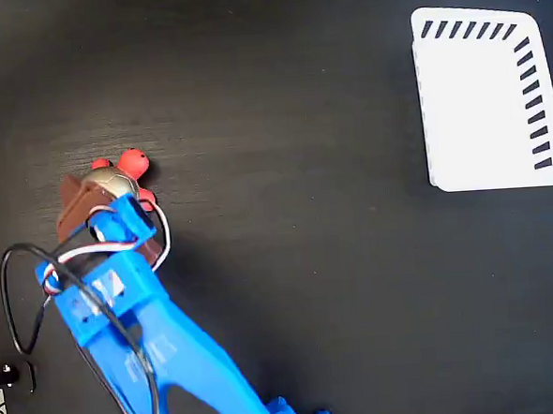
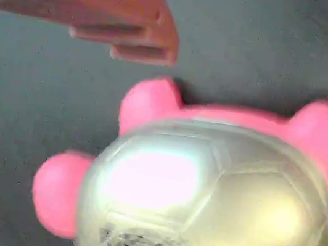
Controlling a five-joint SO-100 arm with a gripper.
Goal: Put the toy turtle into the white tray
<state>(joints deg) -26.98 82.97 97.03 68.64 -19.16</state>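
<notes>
Here the gripper (image 1: 102, 201) hangs right over the toy turtle (image 1: 117, 180), one brown finger (image 2: 106, 14) clear of the shell on its far side, though whether the jaws are spread I cannot tell, and the white tray (image 1: 482, 110) lies well apart.

Toy turtle (image 2: 214, 199) blurred, cut by wrist view's bottom edge; arm (image 1: 123, 301) hides part in fixed view.

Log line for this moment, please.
phase: reaching | gripper: over toy turtle, grip unclear | white tray: empty, far right in fixed view
</notes>
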